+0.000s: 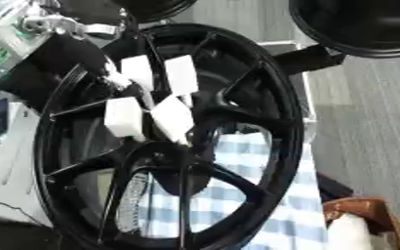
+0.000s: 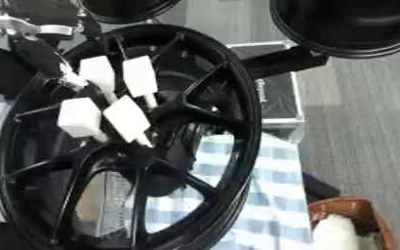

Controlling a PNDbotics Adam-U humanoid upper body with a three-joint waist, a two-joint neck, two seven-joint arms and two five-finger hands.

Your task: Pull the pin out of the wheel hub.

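Wheel rim lying flat, filling the middle of the view.

Four block-shaped pins [image 1: 149, 100] sit clustered at the wheel hub [image 1: 165, 132], two above and two below, in the upper left part of the wheel rim [image 1: 293, 122]. The robot's left hand [image 1: 63, 53] comes in from the upper left, beside the upper pins. A checked cloth [image 1: 276, 195] lies beneath the rim, showing through the lower spokes and to their right. Two more wheels [image 2: 357, 27] stand behind at the top. A basket [image 2: 353, 219] sits at the lower right.
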